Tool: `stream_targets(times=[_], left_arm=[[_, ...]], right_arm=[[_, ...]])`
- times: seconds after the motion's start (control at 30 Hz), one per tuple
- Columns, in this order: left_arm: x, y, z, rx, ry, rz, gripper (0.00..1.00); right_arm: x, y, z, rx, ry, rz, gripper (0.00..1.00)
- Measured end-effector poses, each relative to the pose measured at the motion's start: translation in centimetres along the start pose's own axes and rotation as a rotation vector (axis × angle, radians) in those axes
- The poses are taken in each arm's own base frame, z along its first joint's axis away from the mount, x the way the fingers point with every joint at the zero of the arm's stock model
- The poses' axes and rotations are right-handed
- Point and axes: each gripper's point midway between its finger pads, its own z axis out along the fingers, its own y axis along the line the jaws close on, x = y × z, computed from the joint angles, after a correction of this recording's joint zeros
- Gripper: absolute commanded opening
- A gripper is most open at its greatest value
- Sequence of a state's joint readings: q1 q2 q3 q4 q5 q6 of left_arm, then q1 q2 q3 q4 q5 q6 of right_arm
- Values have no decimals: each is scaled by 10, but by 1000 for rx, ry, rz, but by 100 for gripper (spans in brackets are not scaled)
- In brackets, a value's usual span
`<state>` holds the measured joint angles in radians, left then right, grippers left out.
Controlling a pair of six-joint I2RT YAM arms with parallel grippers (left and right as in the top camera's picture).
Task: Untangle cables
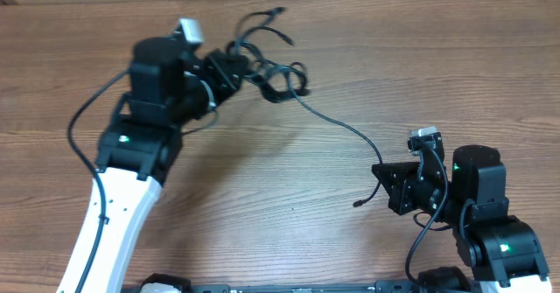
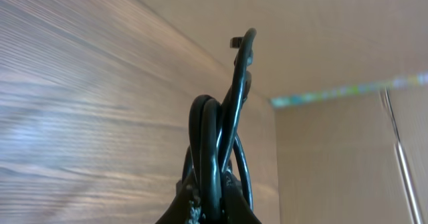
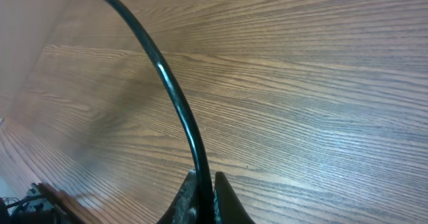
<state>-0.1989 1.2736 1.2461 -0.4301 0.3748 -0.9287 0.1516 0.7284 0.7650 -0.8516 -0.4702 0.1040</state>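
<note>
Black cables (image 1: 282, 76) sit bunched in loose loops toward the far middle of the wood-grain counter (image 1: 262, 188). Two plug ends stick out from the far side of the knot. The left gripper (image 1: 248, 73) is clamped together on the left edge of this bunch. Its wrist view shows several loops pinched between the fingers and rising above them. One cord (image 1: 346, 129) leaves the bunch and runs in a slack curve over the bare wood toward the right side, where the right gripper (image 1: 379, 172) is closed on it. The right wrist view shows that single strand pinched between the fingers and arcing up and left. Past that grip, a short tail ends in a small plug (image 1: 357, 204) just left of the gripper.
</note>
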Motion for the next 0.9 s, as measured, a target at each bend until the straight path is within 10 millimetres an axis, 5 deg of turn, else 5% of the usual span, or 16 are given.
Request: stream_targets(times=[0.13, 0.57, 0.83, 0.87, 0.9], left_arm=[[-23, 19, -9, -34, -50, -50, 4], [-49, 48, -23, -100, -113, -115, 4], [-75, 88, -45, -203, -197, -192, 4], [-76, 91, -46, -211, -197, -196, 4], [-75, 92, -47, -213, -194, -192, 4]], right_arm=[[3, -3, 0, 18, 12, 7, 4], [7, -10, 0, 58, 24, 11, 4], [7, -11, 0, 64, 25, 2, 4], [7, -11, 0, 64, 24, 2, 20], [7, -11, 0, 64, 24, 1, 47]])
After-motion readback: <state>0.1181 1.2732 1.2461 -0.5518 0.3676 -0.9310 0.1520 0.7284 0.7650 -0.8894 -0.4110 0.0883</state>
